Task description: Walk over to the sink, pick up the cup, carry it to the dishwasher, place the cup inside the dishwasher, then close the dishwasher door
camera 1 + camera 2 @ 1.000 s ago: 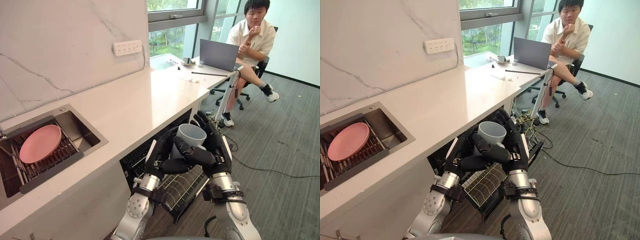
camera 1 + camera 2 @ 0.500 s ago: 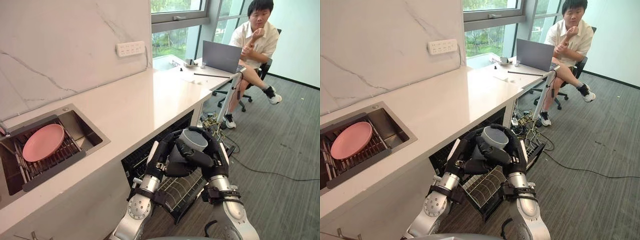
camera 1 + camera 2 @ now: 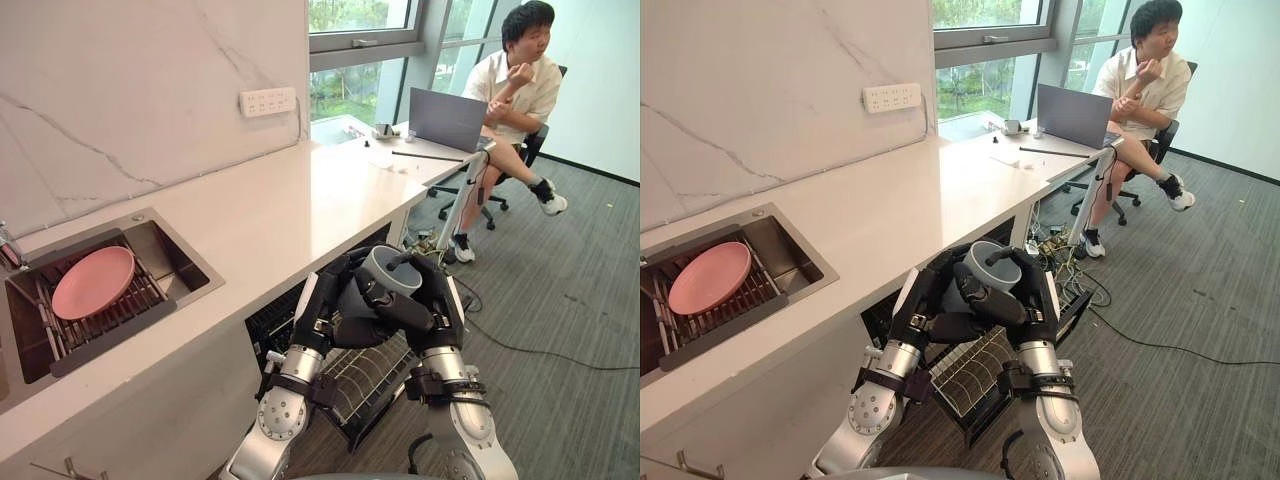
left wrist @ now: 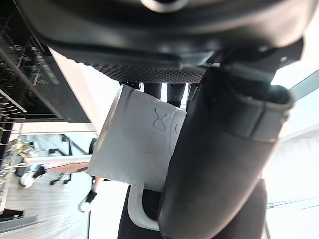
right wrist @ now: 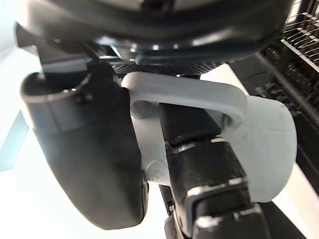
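The step in hand is placing: the cup (image 3: 385, 272) is already away from the sink (image 3: 185, 262) and held over the open dishwasher (image 3: 275, 325), not yet set down. Both hands grip it together. The left robot hand (image 3: 335, 300) wraps the cup's side from the desk (image 3: 290, 200) side, and the right robot hand (image 3: 428, 305) closes on it from the other side, with fingers of the two overlapping across the front of the cup. In the left wrist view a thumb (image 4: 219, 164) presses against the pale wall of the cup. In the right wrist view a dark finger (image 5: 199, 149) passes under the arch of the cup's handle (image 5: 189, 92). So each robot hand is curled round the cup, neither one free.

The cup sits mouth up and slightly tilted, in the air just in front of the desk edge and above the pulled-out wire rack (image 3: 365, 385), clear of its wires. A pink plate (image 3: 93, 282) lies in the sink, well apart from the work.

As I judge it, the next move calls for lowering the cup straight down into the rack until it rests there. Then both grips open, with care that the finger comes out of the handle without dragging the cup over. The rack probably has to slide back in before the door can shut.
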Available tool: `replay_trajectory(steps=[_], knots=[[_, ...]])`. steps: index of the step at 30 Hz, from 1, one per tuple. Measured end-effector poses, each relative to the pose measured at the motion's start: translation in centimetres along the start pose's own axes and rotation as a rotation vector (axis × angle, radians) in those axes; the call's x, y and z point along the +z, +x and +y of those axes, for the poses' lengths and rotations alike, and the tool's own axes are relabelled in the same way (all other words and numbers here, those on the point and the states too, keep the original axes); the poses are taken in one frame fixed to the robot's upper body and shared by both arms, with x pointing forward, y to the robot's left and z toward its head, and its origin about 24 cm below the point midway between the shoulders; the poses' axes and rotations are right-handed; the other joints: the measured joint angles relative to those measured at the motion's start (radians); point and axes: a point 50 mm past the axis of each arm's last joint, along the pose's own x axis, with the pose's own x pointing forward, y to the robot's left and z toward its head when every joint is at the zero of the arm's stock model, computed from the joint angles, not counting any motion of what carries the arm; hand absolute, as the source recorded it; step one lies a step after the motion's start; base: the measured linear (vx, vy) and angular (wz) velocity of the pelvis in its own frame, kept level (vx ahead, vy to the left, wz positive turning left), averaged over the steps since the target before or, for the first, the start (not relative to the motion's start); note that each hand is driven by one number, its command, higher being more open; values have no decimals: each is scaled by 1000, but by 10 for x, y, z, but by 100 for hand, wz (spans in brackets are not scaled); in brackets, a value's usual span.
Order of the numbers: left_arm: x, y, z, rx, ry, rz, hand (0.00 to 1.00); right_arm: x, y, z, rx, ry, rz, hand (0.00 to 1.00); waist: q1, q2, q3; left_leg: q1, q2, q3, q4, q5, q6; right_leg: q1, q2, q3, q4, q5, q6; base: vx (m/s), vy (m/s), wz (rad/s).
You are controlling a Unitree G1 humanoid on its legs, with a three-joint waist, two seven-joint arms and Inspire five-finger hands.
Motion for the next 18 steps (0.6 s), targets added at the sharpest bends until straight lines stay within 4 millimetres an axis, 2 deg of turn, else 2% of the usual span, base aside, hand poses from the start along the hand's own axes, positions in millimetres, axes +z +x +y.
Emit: replay_trajectory(steps=[9, 18], knots=[[23, -6, 12, 79, -49, -108, 90, 19, 4, 20, 54, -77, -157, 30, 17, -26, 12, -8, 1, -11, 4, 0, 0, 0, 0, -11, 0, -5, 0, -8, -6, 3], [30, -12, 15, 83, -81, -149, 90, 27, 3, 26, 82, -129, -221, 30, 20, -33, 29, -9, 1, -19, -1, -2, -1, -7, 1, -22, 19, -25, 0, -1, -8, 3]])
